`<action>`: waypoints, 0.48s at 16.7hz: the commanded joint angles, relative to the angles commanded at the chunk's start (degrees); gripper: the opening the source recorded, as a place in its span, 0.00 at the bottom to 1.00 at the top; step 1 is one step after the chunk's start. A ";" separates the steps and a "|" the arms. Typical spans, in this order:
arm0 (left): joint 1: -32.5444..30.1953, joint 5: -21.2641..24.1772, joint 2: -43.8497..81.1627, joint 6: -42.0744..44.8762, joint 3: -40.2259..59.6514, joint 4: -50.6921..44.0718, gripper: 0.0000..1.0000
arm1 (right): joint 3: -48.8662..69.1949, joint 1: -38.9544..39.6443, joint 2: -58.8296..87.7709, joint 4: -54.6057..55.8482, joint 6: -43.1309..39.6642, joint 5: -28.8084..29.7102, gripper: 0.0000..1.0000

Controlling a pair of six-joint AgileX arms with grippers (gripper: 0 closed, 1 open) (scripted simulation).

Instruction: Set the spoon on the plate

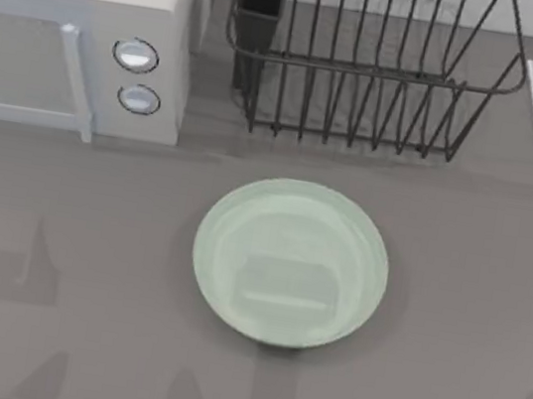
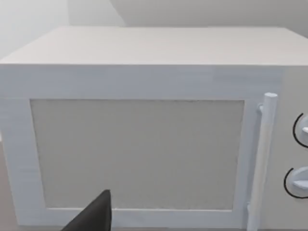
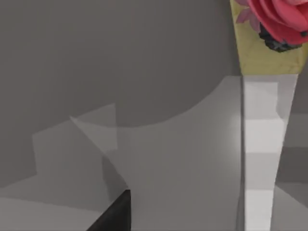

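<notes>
Right wrist view: the white spoon's slim pale handle (image 3: 262, 154), red-ornamented, lies close to a dark fingertip (image 3: 115, 214); right gripper's opening cannot be told. The round mint-green glossy plate (image 1: 290, 262) sits mid-table on grey tabletop (image 1: 86, 263), white microwave (image 1: 81, 31) far left, black wire rack (image 1: 367, 64) beyond.

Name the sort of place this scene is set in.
Most likely a kitchen counter: a white microwave with two dials stands at the back left, a black wire dish rack beside it, and a pale green plate lies on the grey countertop.
</notes>
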 joint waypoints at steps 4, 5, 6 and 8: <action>0.00 0.00 0.00 0.00 0.00 0.00 1.00 | 0.00 0.00 0.00 0.00 0.00 0.00 0.02; 0.00 0.00 0.00 0.00 0.00 0.00 1.00 | 0.00 0.00 0.00 0.00 0.00 0.00 0.00; 0.00 0.00 0.00 0.00 0.00 0.00 1.00 | 0.00 0.00 0.00 0.00 0.00 0.00 0.00; 0.00 0.00 0.00 0.00 0.00 0.00 1.00 | 0.00 0.00 0.00 0.00 0.00 0.00 0.00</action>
